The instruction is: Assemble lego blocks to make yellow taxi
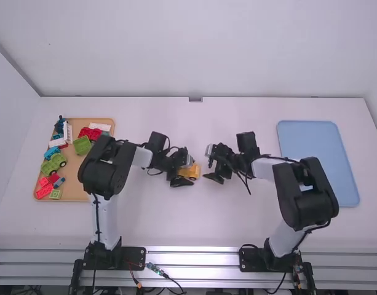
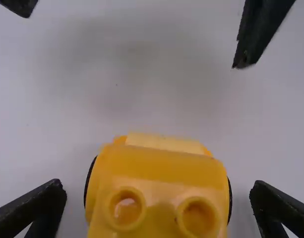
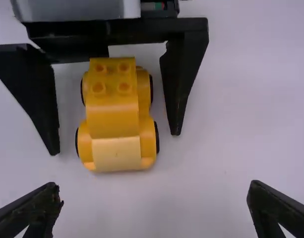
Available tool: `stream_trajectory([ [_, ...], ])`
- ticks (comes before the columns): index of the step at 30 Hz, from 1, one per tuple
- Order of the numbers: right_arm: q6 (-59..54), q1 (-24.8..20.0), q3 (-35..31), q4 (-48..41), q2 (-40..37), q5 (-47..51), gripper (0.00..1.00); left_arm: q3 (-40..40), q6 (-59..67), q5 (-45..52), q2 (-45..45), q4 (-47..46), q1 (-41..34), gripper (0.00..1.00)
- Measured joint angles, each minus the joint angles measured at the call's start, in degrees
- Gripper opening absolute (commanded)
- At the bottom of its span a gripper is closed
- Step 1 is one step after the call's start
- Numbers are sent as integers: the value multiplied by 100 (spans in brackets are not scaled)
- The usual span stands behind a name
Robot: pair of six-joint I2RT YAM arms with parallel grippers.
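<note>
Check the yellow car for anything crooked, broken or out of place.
Nothing stands out: the yellow car sits upright on the table, its studded block looks straight, and the open left gripper clears both sides.

A yellow taxi point(image 3: 113, 118) with four roof studs point(image 3: 124, 88) stands upright on the white table point(image 1: 194, 218).

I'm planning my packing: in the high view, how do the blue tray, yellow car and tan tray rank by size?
Blue tray and tan tray: too alike to rank
Yellow car: clearly smallest
</note>
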Motion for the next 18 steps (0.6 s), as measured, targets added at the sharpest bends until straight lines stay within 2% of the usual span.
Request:
stream_trajectory([
  [3, 264, 179, -402, 903, 0, -39, 99, -9, 186, -348, -341, -835, 24, 99],
  [7, 568, 376, -667, 1513, 2, -37, 99, -9, 365, -826, -837, -1434, 68, 99],
  [13, 739, 393, -695, 1956, 234, -216, 99, -7, 503, -1244, -1598, -1530, 81, 99],
  [18, 780, 396, -514, 2096, 793, -577, 99, -7, 549, -1285, -1860, -1561, 262, 99],
])
